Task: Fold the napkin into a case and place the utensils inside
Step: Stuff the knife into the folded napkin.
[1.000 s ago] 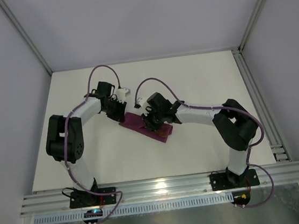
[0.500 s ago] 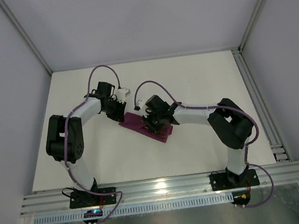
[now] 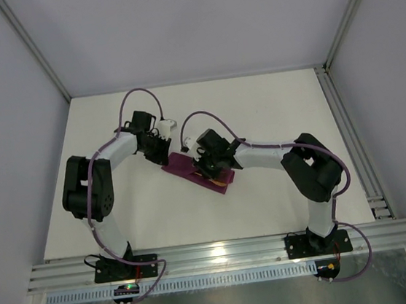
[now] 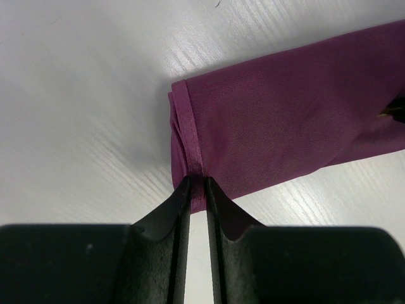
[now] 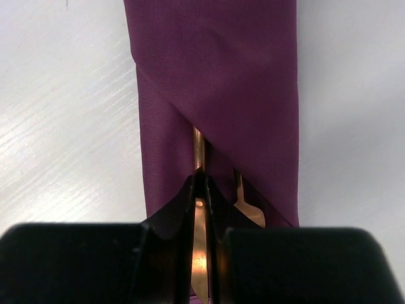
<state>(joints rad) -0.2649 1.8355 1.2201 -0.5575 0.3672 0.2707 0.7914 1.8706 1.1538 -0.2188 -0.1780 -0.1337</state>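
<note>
Right gripper (image 5: pixel 200 180): jaws pressed together on the knife (image 5: pixel 199 147), pinching it just outside the pocket's mouth.
Knife: part way in, its shaft running under the slanted fold and its free end toward the wrist.
Fork (image 5: pixel 249 212): just beside the knife on the right, part tucked under the same fold, its wider end showing.
Left gripper (image 4: pixel 197 185): jaws nearly together, clamped on the hemmed end of the case (image 4: pixel 285 120), opposite the mouth.
Case: a narrow folded strip lying flat on the table (image 5: pixel 63 95), slanted between the two wrists in the overhead view.
Step in hand: probably sliding the knife into the pocket.
Doing it well: push straight along the case's length and keep the knife low and flat so it rides under the fold. The left grip should hold the far end so the cloth does not bunch or slide. Let go only once the knife sits about as deep as the fork.
Risk: a skewed push could lift the fold or nudge the fork out.
Since a second ago: the right wrist has moved along the case toward the left gripper, and its elbow has drawn inward. The left arm and the case have not visibly moved.
</note>
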